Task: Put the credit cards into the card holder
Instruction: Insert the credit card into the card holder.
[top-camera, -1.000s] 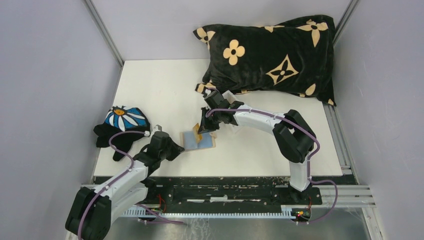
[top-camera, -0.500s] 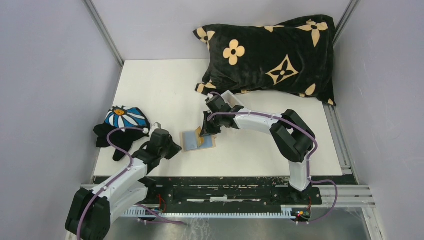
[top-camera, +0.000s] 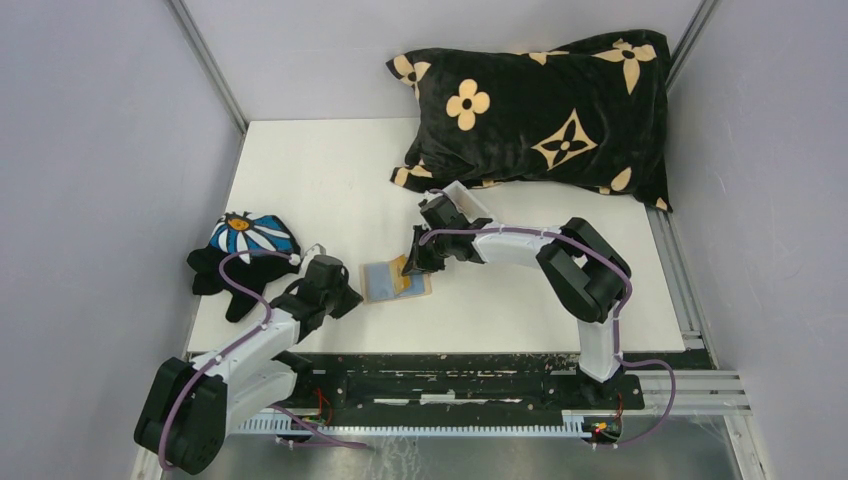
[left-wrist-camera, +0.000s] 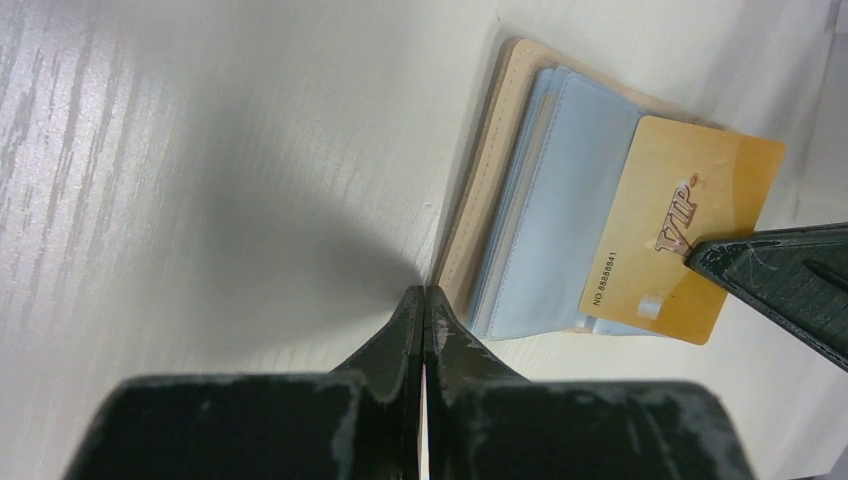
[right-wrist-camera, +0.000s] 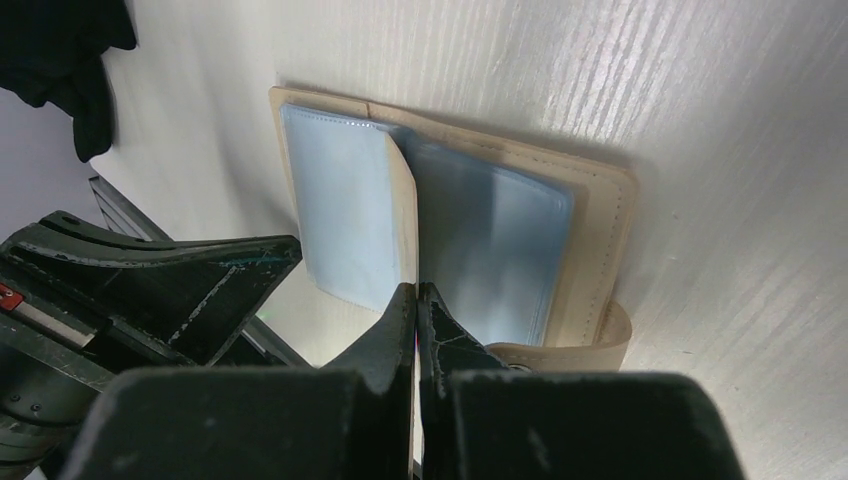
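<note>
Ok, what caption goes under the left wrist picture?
Shut left gripper beside the open card holder; right gripper holds the gold card.

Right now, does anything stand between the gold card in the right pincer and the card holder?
Nothing visible does. The gold card, held by the right pincer, lies over the blue sleeves of the open card holder. The left pincer, shut, sits at its edge, aside.

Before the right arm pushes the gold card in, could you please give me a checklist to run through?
1. The card holder lies open and flat: ok.
2. The left gripper is shut, with its tip at the holder's edge: ok.
3. The right gripper is shut on the gold card: ok.
4. The card is apart from the left gripper: ok.
5. The card's edge is inside a blue sleeve: cannot tell.
</note>
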